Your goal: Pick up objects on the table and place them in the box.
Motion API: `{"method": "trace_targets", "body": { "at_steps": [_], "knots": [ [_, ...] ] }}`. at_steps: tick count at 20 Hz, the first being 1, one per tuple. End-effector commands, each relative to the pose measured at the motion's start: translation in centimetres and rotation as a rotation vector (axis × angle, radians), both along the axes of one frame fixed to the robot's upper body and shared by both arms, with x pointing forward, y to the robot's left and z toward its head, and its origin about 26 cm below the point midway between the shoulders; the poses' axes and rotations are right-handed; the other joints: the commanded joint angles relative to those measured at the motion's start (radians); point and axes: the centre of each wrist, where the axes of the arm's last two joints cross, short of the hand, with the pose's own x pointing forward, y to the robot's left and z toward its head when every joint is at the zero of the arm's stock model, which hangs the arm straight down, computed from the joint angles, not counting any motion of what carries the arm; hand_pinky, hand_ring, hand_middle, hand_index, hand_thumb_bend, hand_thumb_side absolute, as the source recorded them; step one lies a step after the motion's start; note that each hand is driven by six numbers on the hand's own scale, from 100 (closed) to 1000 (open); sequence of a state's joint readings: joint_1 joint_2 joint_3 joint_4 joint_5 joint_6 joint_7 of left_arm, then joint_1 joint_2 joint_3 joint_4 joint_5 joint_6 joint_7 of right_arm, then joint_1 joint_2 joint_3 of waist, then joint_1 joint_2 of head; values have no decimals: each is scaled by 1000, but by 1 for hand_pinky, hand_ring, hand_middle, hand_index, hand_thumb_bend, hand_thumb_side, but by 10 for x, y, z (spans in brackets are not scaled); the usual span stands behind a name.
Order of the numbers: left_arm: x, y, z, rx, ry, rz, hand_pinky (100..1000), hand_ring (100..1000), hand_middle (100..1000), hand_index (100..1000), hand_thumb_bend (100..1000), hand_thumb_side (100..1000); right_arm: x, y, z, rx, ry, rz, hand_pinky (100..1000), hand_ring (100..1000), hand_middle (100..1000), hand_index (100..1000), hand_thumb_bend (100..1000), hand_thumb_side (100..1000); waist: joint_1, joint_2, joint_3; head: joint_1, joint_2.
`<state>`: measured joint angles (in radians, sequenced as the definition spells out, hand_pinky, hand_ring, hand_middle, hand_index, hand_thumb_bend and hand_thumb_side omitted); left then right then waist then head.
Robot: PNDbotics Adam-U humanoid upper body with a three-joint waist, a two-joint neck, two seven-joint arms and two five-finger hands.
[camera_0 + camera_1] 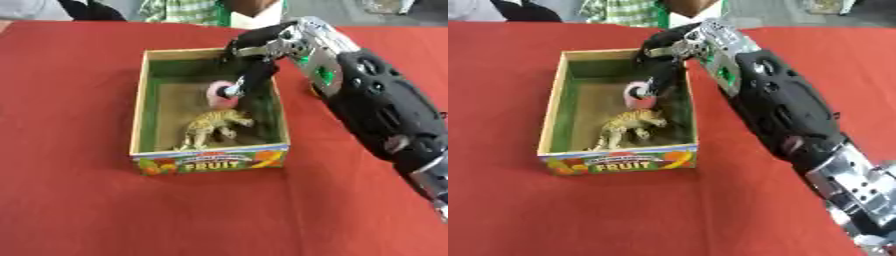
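Red table [70, 150], fills nearly the whole view around the box. A few figures at the far edge, beyond the box, touching nothing.

Right arm [385, 110], black with silver joints, enters from lower right of the box, runs up along the box's right side, bends over its far right corner. Takes up most of the space right of the box.

Box [137, 125]: open cardboard, green inner walls, brown floor, "FRUIT" printed on the near wall with fruit graphics. Sits flat, slightly askew.

Right hand [255, 65], above the box's far right corner, fingers [254, 77] pointing down into the box. Fingers curled down onto a pink thing, tips touching it; appears to pinch it, thumb side hidden behind the hand.

Tiger [214, 125], yellowish striped toy animal, inside the box, on the floor toward the near right part. Standing on its legs, head toward the box's right wall. Near the pink thing, just on its near side; cannot tell if touching.

Pink thing [216, 95], small, round, pink with a paler face, inside the box, near the middle. At the fingertips; cannot tell if resting on the box floor or held just above it. Kind of object not clear.

Small yellow bit [312, 90] just right of the box, mostly hidden behind the arm. Cannot identify.

Left hand: not visible in either view.
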<state>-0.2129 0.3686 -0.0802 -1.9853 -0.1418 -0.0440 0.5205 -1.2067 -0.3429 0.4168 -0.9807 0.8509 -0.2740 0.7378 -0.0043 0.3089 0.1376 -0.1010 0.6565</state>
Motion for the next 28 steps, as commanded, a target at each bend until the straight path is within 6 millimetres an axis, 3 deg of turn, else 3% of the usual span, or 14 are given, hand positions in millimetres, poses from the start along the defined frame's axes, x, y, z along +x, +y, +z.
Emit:
{"method": "trace_targets", "body": {
  "at_steps": [1, 6, 13, 20, 28],
  "knots": [
    [-1, 0, 8, 8, -27, -8, 491, 632, 668, 705, 100, 812, -5, 2, 24, 23, -44, 19, 811, 901, 800, 916, 509, 854, 5, -19, 0, 0, -1],
    [-1, 0, 7, 9, -24, -6, 491, 632, 668, 705, 100, 812, -12, 3, 36, 39, -54, 33, 828, 923, 832, 942, 614, 893, 4, -22, -2, 0, -2],
    [-1, 1, 7, 8, -23, -1, 491, 633, 669, 705, 100, 811, -19, -5, 49, 96, -80, 30, 830, 922, 831, 935, 538, 873, 5, -25, -5, 4, -5],
    [-2, 2, 5, 10, -18, 7, 491, 634, 669, 705, 100, 811, -24, -45, 63, 160, -128, -72, 833, 928, 841, 939, 514, 868, 5, -29, -16, 13, -4],
    [-3, 5, 4, 13, -14, 23, 491, 635, 670, 705, 100, 810, -26, -97, 58, 163, -172, -218, 835, 932, 847, 941, 515, 870, 7, -37, -28, 22, 0]
  ]
}}
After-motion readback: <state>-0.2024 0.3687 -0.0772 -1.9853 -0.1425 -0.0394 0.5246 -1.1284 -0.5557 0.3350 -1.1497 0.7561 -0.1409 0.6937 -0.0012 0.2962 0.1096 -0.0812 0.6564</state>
